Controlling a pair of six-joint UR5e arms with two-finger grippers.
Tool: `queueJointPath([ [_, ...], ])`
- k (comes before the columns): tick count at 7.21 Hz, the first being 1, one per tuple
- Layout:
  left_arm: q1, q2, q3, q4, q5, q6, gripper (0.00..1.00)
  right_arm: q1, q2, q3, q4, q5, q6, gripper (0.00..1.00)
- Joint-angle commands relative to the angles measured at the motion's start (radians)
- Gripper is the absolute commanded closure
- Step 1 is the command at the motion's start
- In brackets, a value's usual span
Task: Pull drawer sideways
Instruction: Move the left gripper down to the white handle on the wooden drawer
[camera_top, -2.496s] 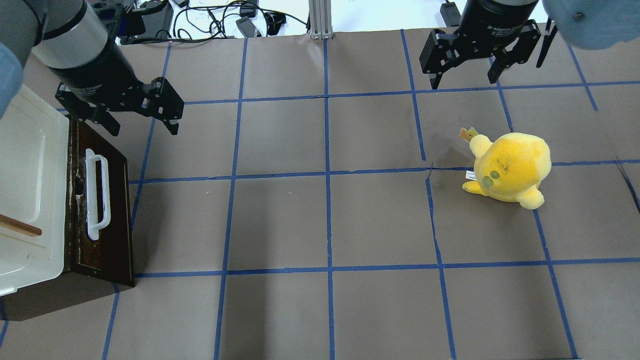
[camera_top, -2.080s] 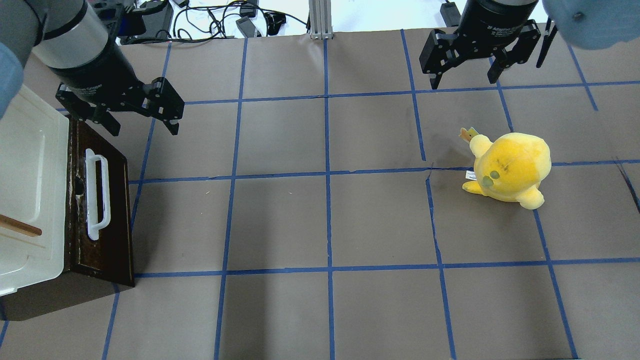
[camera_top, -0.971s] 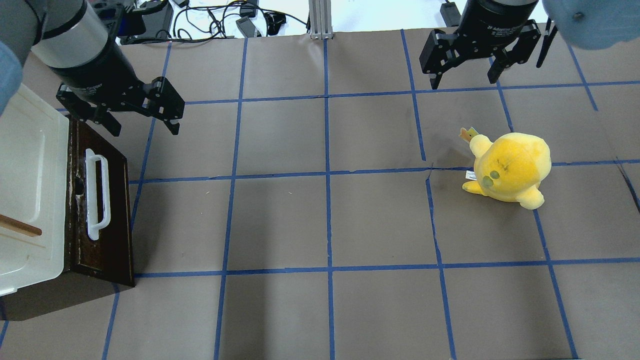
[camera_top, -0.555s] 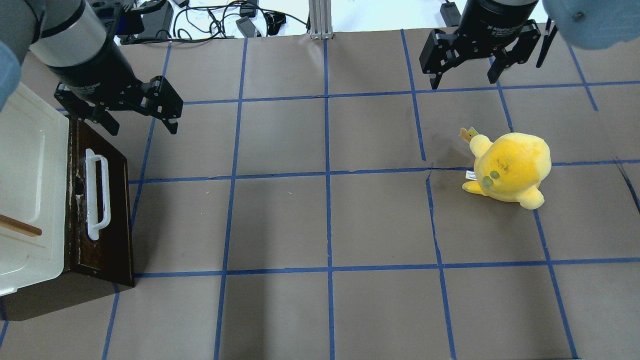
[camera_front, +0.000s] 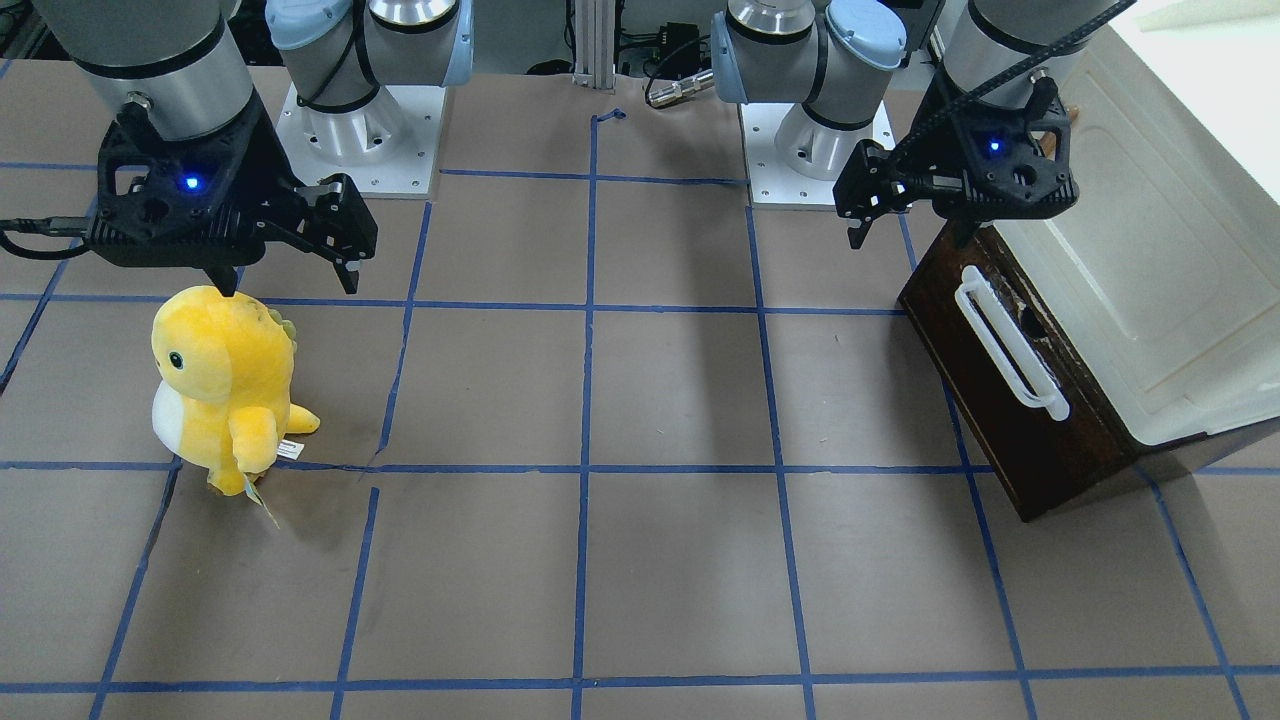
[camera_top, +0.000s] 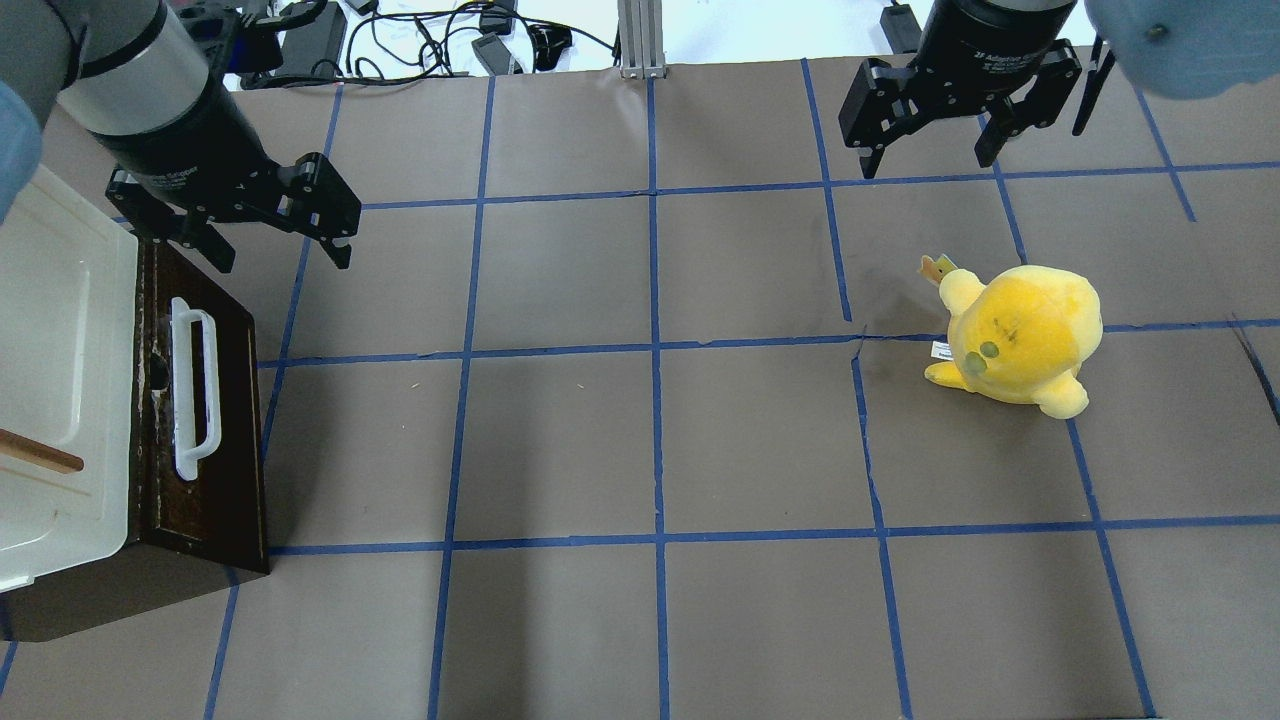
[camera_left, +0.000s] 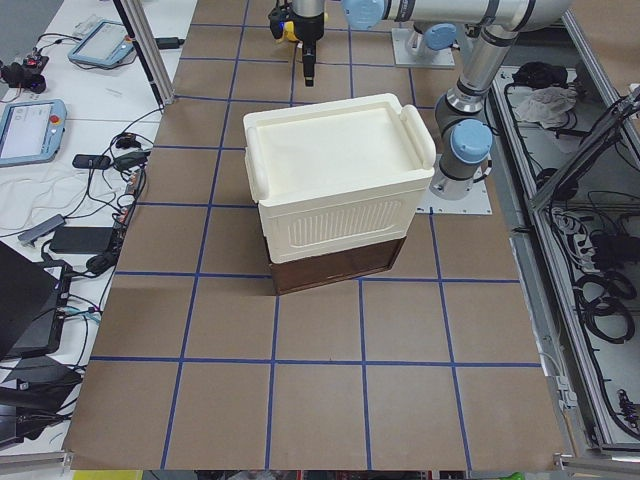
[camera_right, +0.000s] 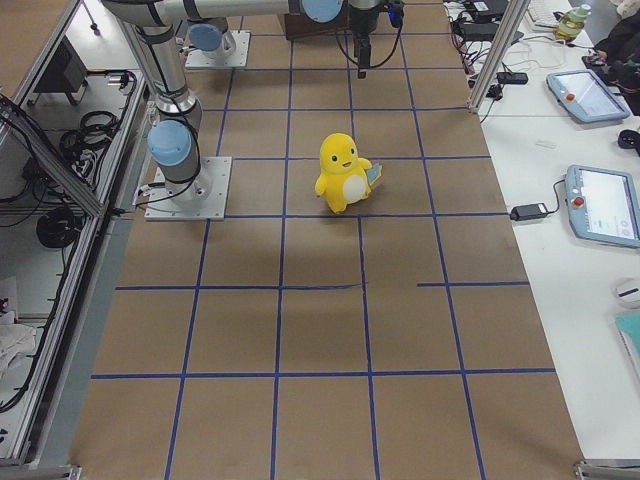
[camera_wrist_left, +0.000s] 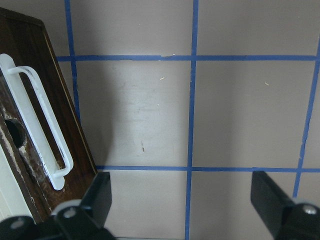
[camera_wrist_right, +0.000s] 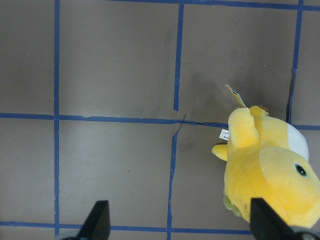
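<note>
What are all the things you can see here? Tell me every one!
table: one, brown with a blue tape grid, under everything
cabinet: one, cream-white, on the robot's left half of the table
drawer: one, dark brown front, at the cabinet's bottom, closed
handle: one, white, on the drawer front
plush toy: one, yellow, standing on the robot's right half of the table
cables: several, black, beyond the table's far edge
left end effector: one, black, open, in the air near the drawer's far corner, touching nothing
right end effector: one, black, open, in the air beyond the plush toy, holding nothing
</note>
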Motion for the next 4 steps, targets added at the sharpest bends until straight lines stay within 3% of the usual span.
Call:
queueJointPath([
  [1, -0.004, -0.016, -0.001, 0.032, 0.007, -0.009, 0.00, 0.000, 0.000, 0.000, 0.000, -0.001, 0.000, 0.00],
  [3, -0.035, -0.036, -0.050, 0.126, 0.062, -0.111, 0.00, 0.000, 0.000, 0.000, 0.000, 0.000, 0.000, 0.00],
  [4, -0.073, -0.047, -0.076, 0.131, 0.181, -0.156, 0.00, 0.000, 0.000, 0.000, 0.000, -0.001, 0.000, 0.00],
])
